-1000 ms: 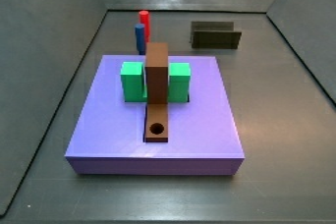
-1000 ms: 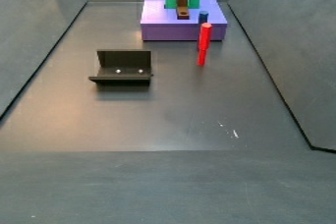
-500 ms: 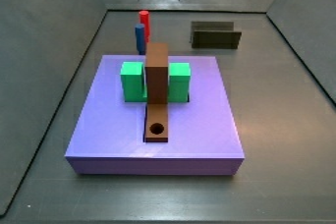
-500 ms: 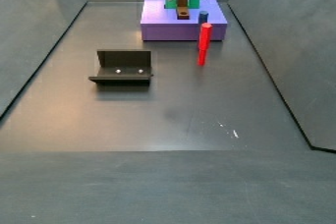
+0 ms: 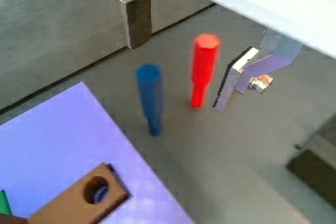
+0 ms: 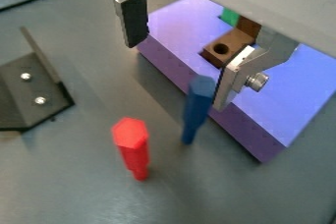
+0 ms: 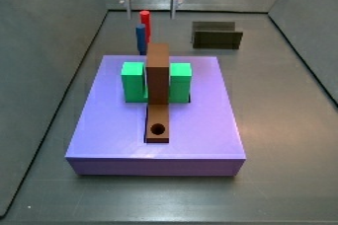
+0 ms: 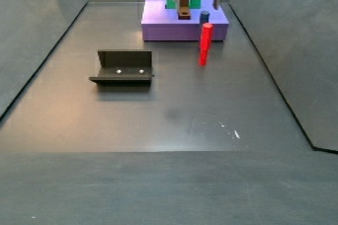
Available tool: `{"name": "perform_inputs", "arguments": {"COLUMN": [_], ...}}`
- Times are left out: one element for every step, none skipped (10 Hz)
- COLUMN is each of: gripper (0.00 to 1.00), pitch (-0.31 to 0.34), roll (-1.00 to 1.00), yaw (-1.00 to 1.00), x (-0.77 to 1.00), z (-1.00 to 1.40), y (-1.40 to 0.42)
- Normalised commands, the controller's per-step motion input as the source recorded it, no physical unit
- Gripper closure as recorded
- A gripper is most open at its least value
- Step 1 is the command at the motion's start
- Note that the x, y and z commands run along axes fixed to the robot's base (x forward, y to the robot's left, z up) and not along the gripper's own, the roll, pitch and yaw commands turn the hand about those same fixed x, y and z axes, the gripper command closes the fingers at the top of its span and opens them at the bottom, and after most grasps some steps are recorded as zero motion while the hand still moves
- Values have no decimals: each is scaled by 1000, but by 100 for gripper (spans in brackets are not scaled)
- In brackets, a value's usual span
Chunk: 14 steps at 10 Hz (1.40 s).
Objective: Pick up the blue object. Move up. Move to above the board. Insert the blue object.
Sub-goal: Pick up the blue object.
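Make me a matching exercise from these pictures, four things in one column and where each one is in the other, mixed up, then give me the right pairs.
Things:
1. blue object
2. red peg
3. board
4. claw

Places:
A. runs through the green block on the purple slab
B. open, above the two pegs, holding nothing
C. upright on the floor right beside the slab's edge
D. upright on the floor, farther from the slab than its neighbour

Pairs: 1-C, 2-D, 3-A, 4-B

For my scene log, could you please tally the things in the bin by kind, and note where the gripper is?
Pegs: 2, the blue object and the red peg.
Slabs: 1, the purple slab.
Blocks: 1, the green block.
Boards: 1, the board.
Fixtures: 1, the fixture.
Total: 6.
The gripper hangs open above both pegs.
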Motion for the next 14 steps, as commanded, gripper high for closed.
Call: {"name": "perform_inputs", "arguments": {"gripper": [0, 0, 0, 0, 0, 0, 0, 0, 0, 0, 0, 0, 0, 0], "pitch": [0, 0, 0, -10, 0, 0, 0, 6, 20, 9, 0, 0, 0, 0], "roll": [160, 183, 100, 49, 61, 73, 76, 56, 63, 56, 54, 56, 36, 0], "yaw": [-66, -77, 0, 0, 0, 0, -34, -43, -14, -14, -11, -14, 0, 0], "x": [-34, 0, 0, 0, 0, 0, 0, 0, 0, 0, 0, 0, 0, 0], "z": [-186, -149, -246, -309, -263, -177, -94, -131, -89, -183, -214, -217, -91, 0], "y": [-206, -206, -46, 0, 0, 14, 29, 0, 0, 0, 0, 0, 0, 0]}}
